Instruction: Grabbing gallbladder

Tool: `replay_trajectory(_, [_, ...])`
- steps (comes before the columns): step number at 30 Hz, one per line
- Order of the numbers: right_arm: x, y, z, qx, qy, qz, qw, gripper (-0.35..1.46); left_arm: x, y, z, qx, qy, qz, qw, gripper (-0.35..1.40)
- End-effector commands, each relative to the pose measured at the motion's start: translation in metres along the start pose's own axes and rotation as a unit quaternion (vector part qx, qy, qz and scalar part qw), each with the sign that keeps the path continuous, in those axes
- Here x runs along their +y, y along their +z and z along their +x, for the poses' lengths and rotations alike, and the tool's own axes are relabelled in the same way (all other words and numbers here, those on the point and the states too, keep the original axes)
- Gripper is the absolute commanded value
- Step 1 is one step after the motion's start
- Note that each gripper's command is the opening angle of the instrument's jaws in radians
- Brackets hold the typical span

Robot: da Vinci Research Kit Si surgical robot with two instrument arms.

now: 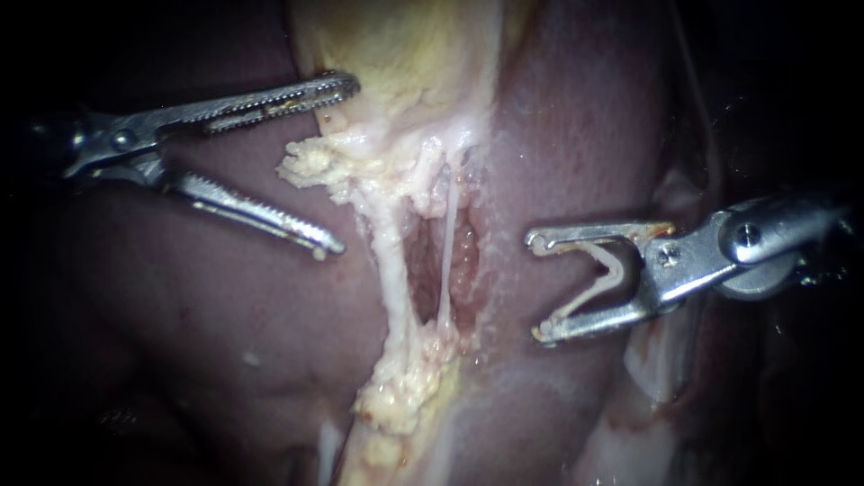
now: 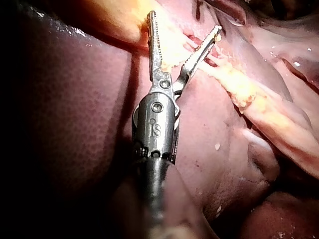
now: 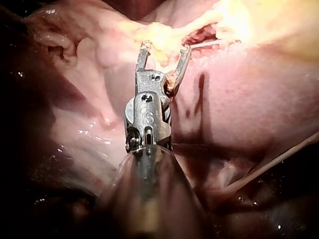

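Gallbladder (image 1: pixel 405 54) lies pale yellow just ahead of the left tool (image 1: pixel 342 165), whose jaws gape empty with the upper one at its edge, so I judge a deeper, full bite before closing is best; the right tool (image 1: pixel 535 286) is likewise spread, holding an open white clip.
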Motion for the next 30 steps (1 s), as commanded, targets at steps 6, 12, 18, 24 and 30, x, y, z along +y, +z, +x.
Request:
replay_trajectory(6, [-0.0001,0.0,0.0,0.0,0.0,0.0,1.0,0.5,0.001,-0.0026,-0.0012,-0.004,-0.021,0.009,0.9997,0.84])
replay_trajectory(12, [-0.0001,0.0,0.0,0.0,0.0,0.0,1.0,0.5,0.0004,-0.0045,-0.0043,-0.011,-0.076,0.021,0.9969,0.74])
replay_trajectory(18, [-0.0001,0.0,0.0,0.0,0.0,0.0,1.0,0.5,-0.0015,-0.0041,-0.0081,-0.014,-0.127,0.042,0.991,0.73])
replay_trajectory(24, [-0.0001,0.0,0.0,0.0,0.0,0.0,1.0,0.5,-0.002,-0.0026,-0.009,-0.015,-0.169,0.051,0.9842,0.59])
replay_trajectory(30, [-0.0001,0.0,0.0,0.0,0.0,0.0,1.0,0.5,-0.0013,-0.0017,-0.0082,-0.013,-0.196,0.057,0.9788,0.27])
